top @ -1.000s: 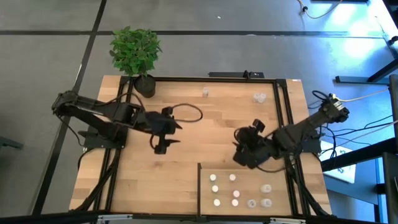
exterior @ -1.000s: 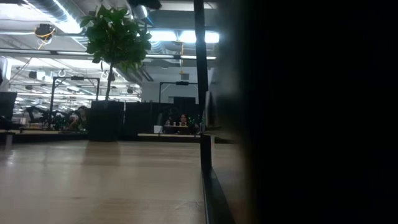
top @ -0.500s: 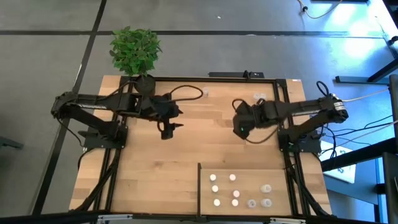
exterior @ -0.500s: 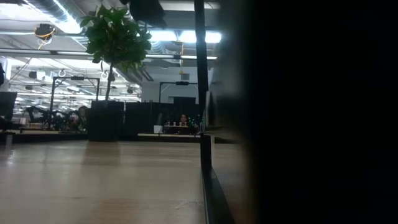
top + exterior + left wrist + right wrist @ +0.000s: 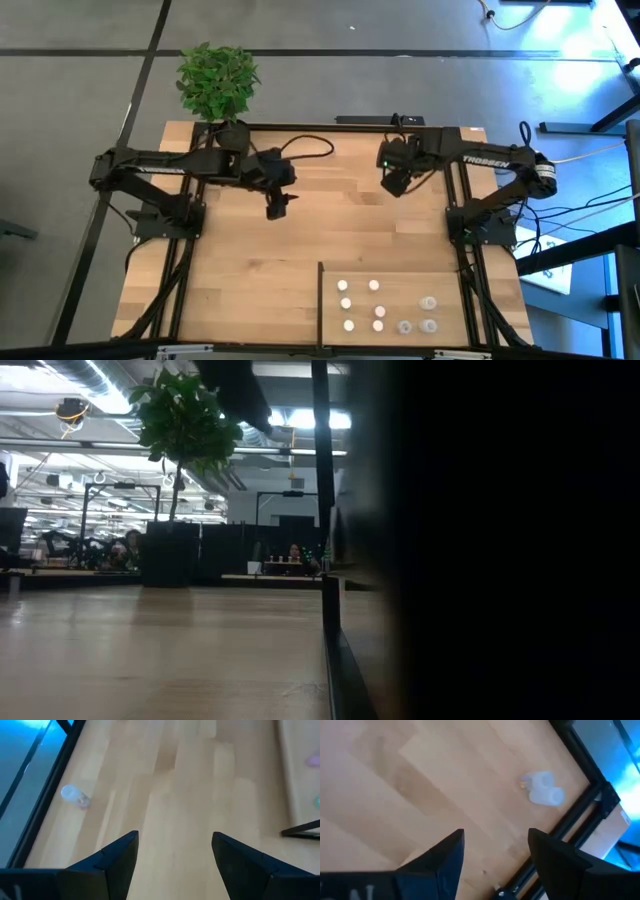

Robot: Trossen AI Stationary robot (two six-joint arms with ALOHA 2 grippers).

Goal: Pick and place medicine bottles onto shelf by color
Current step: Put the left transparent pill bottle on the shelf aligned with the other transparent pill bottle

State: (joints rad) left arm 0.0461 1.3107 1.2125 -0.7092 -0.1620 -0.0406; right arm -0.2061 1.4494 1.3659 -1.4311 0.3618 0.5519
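Your right gripper [image 5: 400, 186] hangs with its fingers parted and nothing between them, over the far right part of the table [image 5: 230, 290], short of the back corner. In its wrist view, two clear bottles [image 5: 544, 788] lie touching each other on the planks ahead of the fingertips, close against the black frame rail [image 5: 580, 807]. They look to be standing on end, though which end is the cap you cannot tell from here.

Your left gripper [image 5: 276, 208] is likewise open and empty, over the far middle-left of the table. Its wrist view shows one clear bottle with a pinkish end [image 5: 75, 796], standing upright near the table's black edge strip, ahead of the left finger and off to one side. In that view its long axis runs slantwise to the gap between the fingers, pink end pointing away from the edge.

On the near right, the pale shelf [image 5: 330, 300] already carries a group of white-capped bottles [image 5: 360, 304] on one half and greyish ones [image 5: 420, 314] on the other.

The right arm seems nearer to the paired bottles, the left to the single one.
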